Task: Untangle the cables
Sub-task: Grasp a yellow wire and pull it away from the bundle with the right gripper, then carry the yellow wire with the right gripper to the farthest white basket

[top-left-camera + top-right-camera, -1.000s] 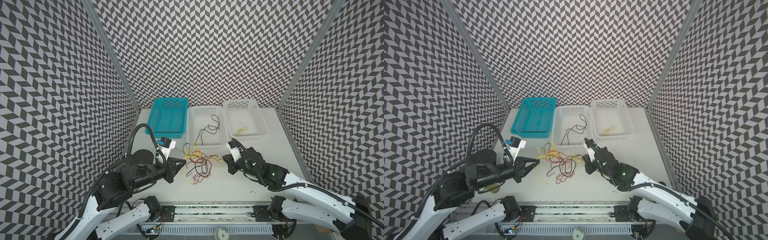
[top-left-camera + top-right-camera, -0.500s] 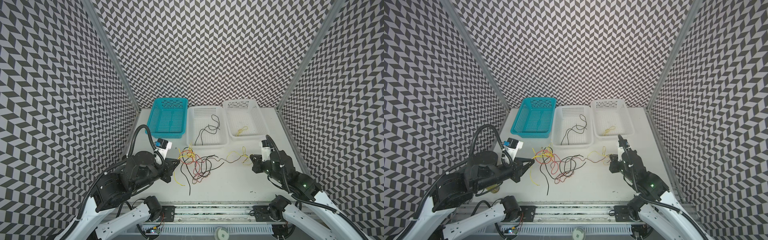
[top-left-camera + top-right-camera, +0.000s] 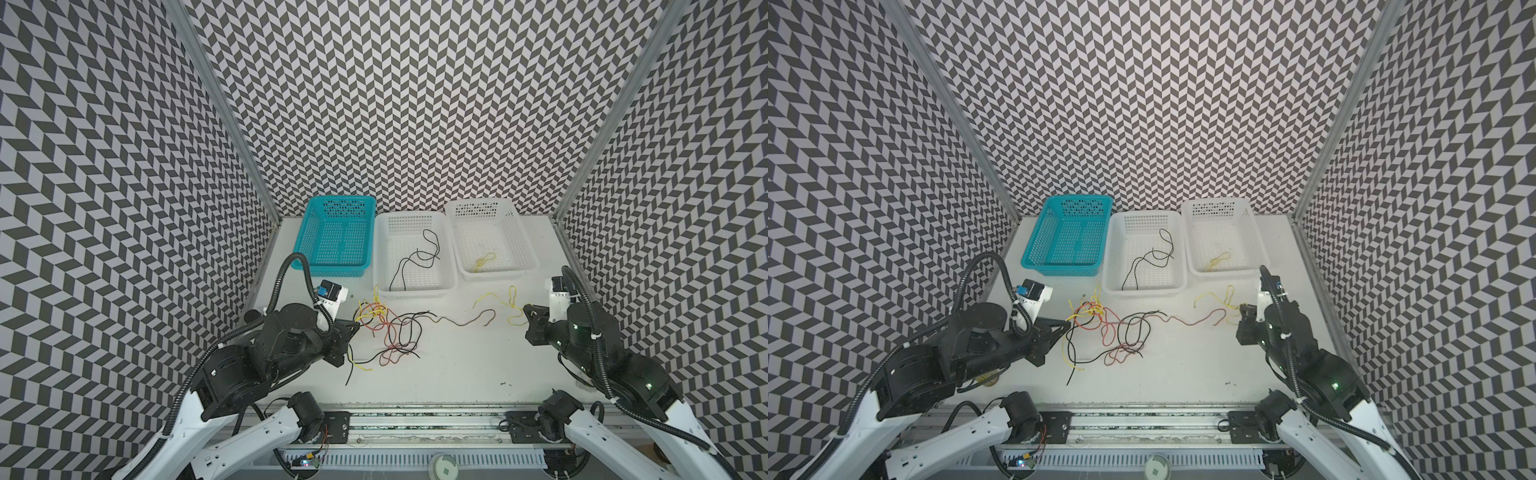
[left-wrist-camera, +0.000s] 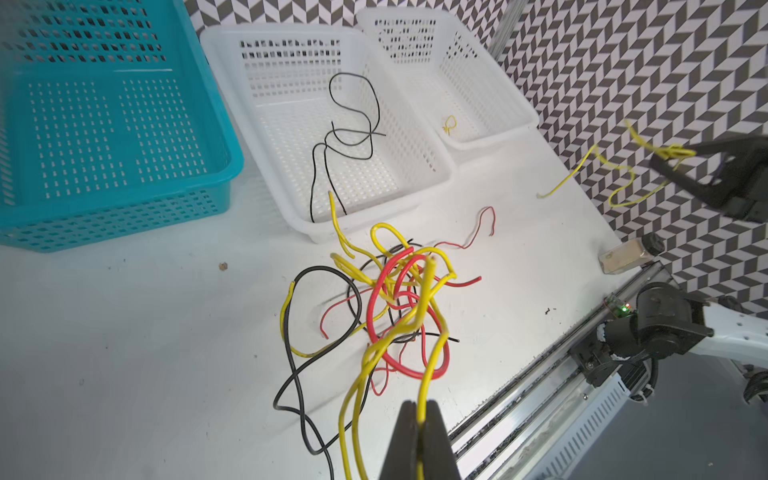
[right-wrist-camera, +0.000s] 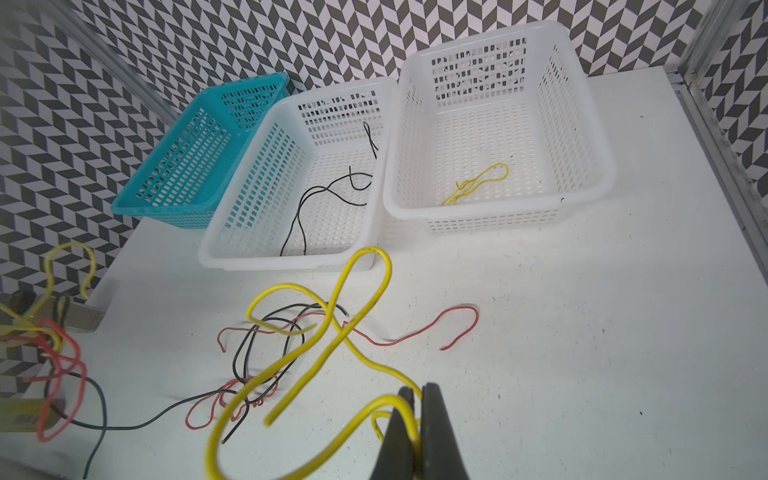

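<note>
Left gripper (image 4: 417,409), right gripper (image 5: 417,395) pinch yellow cables (image 5: 372,249); white table (image 3: 457,365), chevron walls (image 3: 395,104)

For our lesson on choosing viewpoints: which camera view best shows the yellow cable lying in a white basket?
The right wrist view: the yellow cable lies large and sharp on the white basket's floor. Both top views show it small and faint; the left wrist view shows only a tiny curl.
</note>
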Robot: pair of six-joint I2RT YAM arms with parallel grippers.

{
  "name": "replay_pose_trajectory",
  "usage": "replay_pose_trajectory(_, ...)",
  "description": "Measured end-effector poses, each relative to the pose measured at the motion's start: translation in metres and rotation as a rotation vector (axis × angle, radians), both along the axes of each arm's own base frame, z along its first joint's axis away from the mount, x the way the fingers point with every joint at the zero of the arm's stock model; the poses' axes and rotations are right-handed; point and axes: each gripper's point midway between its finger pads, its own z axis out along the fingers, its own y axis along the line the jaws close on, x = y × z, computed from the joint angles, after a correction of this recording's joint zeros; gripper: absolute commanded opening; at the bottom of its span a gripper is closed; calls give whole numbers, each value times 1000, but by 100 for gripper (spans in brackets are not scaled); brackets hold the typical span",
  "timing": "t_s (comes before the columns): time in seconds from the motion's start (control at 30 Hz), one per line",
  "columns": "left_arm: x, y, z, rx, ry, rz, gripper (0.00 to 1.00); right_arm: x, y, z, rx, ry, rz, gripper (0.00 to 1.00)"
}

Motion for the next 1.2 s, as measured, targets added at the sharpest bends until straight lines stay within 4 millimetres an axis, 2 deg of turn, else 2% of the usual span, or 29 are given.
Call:
replay_pose_trajectory(0.1,3,-5,-13,29,24,-12,0,3,-1,15,2,-23,-11,0)
replay_pose_trajectory(0.27,9,-14,-18,45,22,-31,0,20,1,28,-13,-16,-47,0)
replay_pose_trajectory(0.53,21,-30,-24,84,4,-78,0,73,-4,40,1,-5,-151,0)
replay_pose_trajectory(0.83,35,-39,-26,140,-61,-110,0,137,-40,30,104,33,-317,0)
replay_pose_trajectory(1.0,43,-46,-37,148,-89,-118,0,173,-58,5,140,82,-389,0)
replay_pose_trajectory(1.2,50,-51,-54,168,-101,-118,0,207,-62,-23,149,129,-415,0)
